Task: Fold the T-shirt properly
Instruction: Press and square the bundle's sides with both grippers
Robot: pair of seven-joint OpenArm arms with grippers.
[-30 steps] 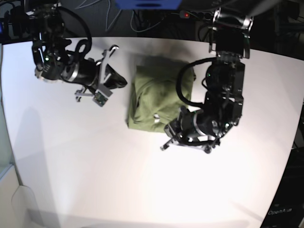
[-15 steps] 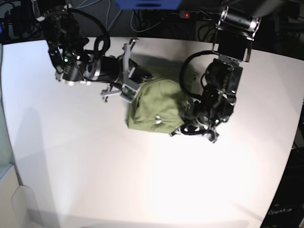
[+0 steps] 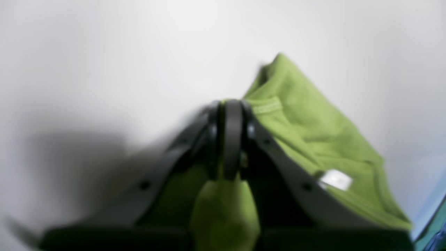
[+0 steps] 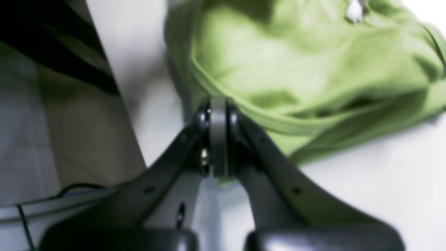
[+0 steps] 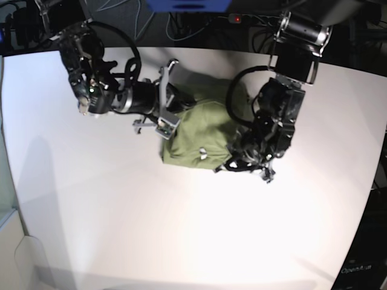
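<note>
The olive-green T-shirt [image 5: 202, 133] lies folded in a wrinkled bundle at the middle of the white table [image 5: 91, 199]. Its pale tag [image 5: 201, 151] faces up near the front edge. My right gripper [image 5: 176, 104] is shut, and its tips hover above the bundle's left rear part [image 4: 278, 69]. In the right wrist view the closed pads [image 4: 218, 115] are above a cloth fold. My left gripper [image 5: 233, 158] is shut at the shirt's right front corner. In the left wrist view its closed fingertips [image 3: 232, 118] lie over the T-shirt [image 3: 313, 132], with cloth showing beneath them.
Dark cables and equipment [image 5: 181, 24] run along the table's far edge. The table's right edge [image 5: 375, 181] drops off to a dark floor. Both arm bodies crowd the shirt's two sides.
Both arms have closed in on the shirt. The right gripper moved from just beside it to above its left rear part, and the left gripper moved down from beyond the front corner. The bundle looks about as wide as before.
</note>
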